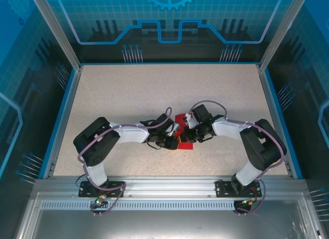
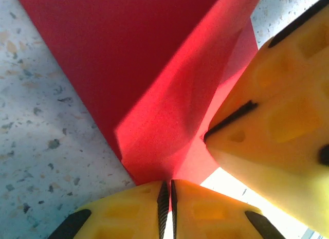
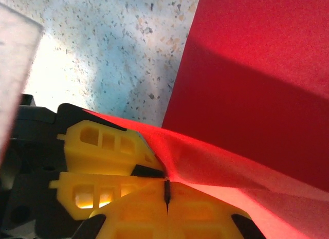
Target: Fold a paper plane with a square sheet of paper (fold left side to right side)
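The speckled counter (image 1: 154, 95) is spreading out around both my grippers, bare and pale. My left arm (image 1: 128, 132) and right arm (image 1: 231, 128) are reaching inward over it, so that my grippers are meeting nearly tip to tip.

The red paper (image 1: 181, 118) is lying between and just beyond them. In my left wrist view, the paper (image 2: 128, 59) is stretching away ahead of my fingertips, one part flat on the counter (image 2: 36, 146) and a brighter flap lifting off it along a crease that runs down to my pads. In my right wrist view, the paper (image 3: 257, 69) is lying flat ahead and to the right, while a raised fold of it is sweeping across just in front of my fingers.

My left gripper (image 2: 167, 190) is holding its fingers slightly apart, with the near corner of the paper right at its tips. My right gripper (image 3: 167, 192) is clamping its pads tight, with the raised fold caught at the seam. The two grippers are sitting just beside each other: the right gripper's yellow fingers (image 2: 277, 110) are crowding in beside my left one, touching the paper's edge.
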`<move>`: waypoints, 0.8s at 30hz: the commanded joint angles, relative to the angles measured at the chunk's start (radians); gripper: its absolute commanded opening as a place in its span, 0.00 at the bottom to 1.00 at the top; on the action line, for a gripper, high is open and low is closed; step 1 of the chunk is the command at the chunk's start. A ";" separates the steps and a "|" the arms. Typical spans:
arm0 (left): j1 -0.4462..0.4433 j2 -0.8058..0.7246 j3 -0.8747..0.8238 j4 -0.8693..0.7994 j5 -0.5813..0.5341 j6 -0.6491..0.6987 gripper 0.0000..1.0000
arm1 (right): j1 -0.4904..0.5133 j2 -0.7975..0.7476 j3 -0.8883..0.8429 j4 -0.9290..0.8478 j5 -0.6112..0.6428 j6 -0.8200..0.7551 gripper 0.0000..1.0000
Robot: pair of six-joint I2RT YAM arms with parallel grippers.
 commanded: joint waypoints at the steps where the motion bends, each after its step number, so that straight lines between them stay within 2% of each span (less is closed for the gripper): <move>1: -0.013 0.066 -0.009 -0.085 -0.096 -0.001 0.15 | 0.013 0.038 0.024 -0.013 -0.002 -0.020 0.01; 14: -0.012 0.075 -0.015 -0.110 -0.120 -0.003 0.15 | -0.005 0.096 0.082 -0.136 0.156 -0.104 0.01; 24: -0.012 0.074 -0.026 -0.106 -0.124 -0.003 0.15 | -0.089 0.120 0.126 -0.157 0.170 -0.141 0.02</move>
